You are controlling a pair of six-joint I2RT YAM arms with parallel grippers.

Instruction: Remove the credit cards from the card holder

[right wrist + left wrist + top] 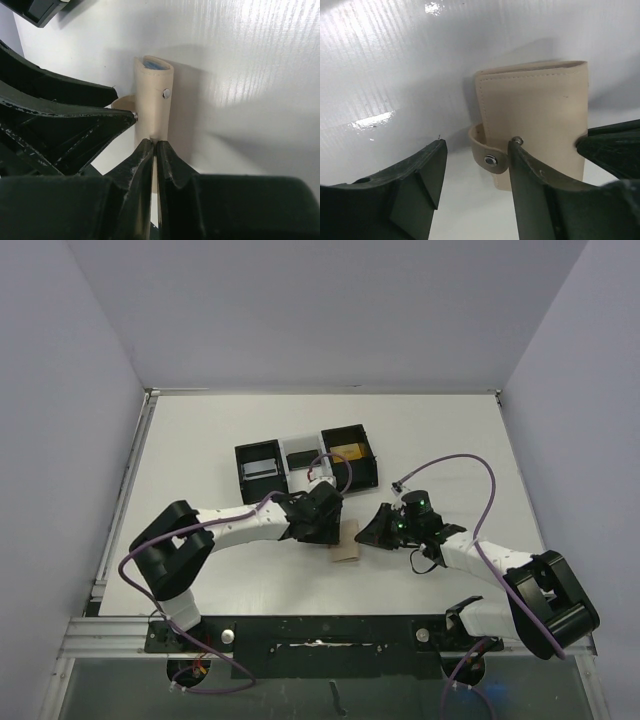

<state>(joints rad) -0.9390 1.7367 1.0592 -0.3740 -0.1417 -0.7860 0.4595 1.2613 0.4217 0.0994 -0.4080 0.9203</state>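
The tan card holder (348, 541) sits between my two grippers on the white table. In the right wrist view it stands on edge (152, 100), and the light blue edge of a credit card (153, 63) shows in its far open end. My right gripper (155, 146) is shut on the holder's near edge. In the left wrist view the holder (535, 105) shows its flat face, with its snap strap (490, 160) hanging loose. My left gripper (477, 150) is open, the strap lies between its fingers, and its right finger (535, 190) touches the holder's face.
A black-and-white three-compartment tray (300, 465) stands just behind the grippers, with a yellowish item (350, 453) in its right compartment. A corner of the tray (40, 10) shows in the right wrist view. Grey walls enclose the table on the left, back and right.
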